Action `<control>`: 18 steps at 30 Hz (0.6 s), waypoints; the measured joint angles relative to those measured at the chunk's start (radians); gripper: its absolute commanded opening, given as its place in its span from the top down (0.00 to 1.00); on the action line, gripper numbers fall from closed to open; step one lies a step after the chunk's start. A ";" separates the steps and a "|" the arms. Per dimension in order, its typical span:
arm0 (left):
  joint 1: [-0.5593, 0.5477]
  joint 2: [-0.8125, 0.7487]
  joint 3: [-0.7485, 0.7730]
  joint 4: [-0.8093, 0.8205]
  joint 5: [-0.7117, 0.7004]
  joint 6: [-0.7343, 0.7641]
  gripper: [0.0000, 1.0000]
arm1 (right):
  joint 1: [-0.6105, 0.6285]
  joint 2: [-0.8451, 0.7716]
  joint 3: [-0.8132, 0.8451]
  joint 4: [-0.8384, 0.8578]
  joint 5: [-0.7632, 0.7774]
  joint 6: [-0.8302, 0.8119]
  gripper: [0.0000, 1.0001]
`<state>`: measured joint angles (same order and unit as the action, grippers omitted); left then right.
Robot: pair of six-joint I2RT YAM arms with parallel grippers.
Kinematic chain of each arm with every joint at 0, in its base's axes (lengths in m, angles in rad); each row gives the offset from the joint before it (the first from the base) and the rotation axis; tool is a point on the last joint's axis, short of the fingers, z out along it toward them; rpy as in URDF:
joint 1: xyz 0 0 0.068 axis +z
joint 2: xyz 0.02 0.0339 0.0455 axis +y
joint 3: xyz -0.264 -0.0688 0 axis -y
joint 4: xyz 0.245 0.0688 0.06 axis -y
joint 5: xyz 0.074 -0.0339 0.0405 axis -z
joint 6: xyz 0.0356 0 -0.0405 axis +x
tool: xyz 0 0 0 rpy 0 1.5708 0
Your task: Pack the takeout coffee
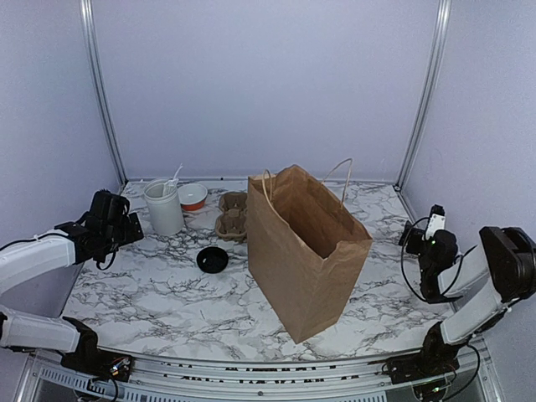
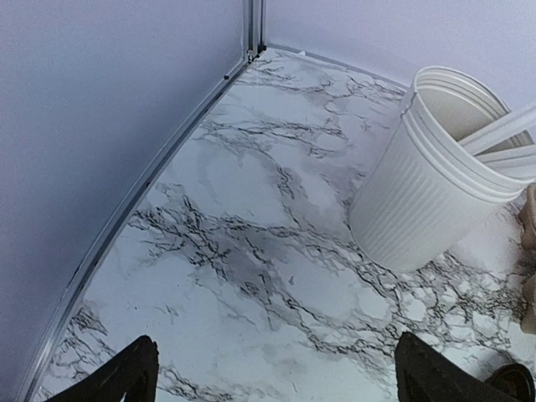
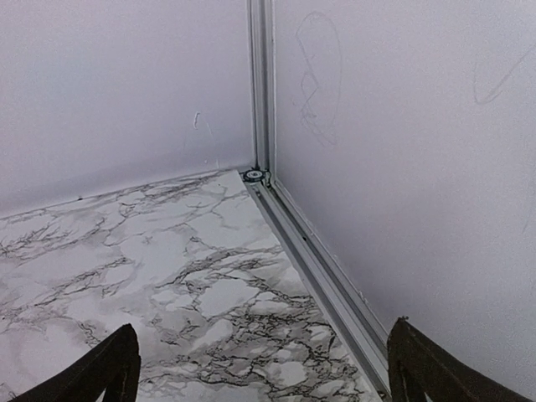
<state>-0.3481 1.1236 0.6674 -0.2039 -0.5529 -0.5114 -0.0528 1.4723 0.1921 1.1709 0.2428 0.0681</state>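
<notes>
Surface: table (image 1: 167, 293), white marble pattern with dark veins, metal rail along its edges.
Far left: white ribbed tub (image 1: 163, 209), upright, near the far-left corner.
Right of the tub: small bowl (image 1: 193, 196), white and orange-red, just beside it and slightly farther back.
Far centre: brown pulp cup tray (image 1: 232, 216), just left of the bag; contact cannot be told.
Centre left: round black lid (image 1: 213, 260), nearer than the tray, apart from the bag.
Centre right: brown paper bag (image 1: 297, 268), upright, mouth open, handles raised.
</notes>
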 measured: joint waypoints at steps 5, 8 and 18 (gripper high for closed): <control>0.071 -0.001 -0.143 0.209 -0.035 0.102 0.01 | 0.074 0.107 0.020 0.111 0.006 -0.076 0.00; 0.103 0.002 -0.212 0.330 -0.056 0.165 0.01 | 0.111 0.130 0.019 0.138 0.008 -0.112 0.00; 0.194 0.190 -0.296 0.783 -0.112 0.307 0.01 | 0.111 0.130 0.019 0.183 0.021 -0.138 0.00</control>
<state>-0.1539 1.3132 0.3717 0.5789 -0.6647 -0.2043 0.0586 1.6024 0.2111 1.3540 0.2638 -0.0700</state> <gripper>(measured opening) 0.992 0.997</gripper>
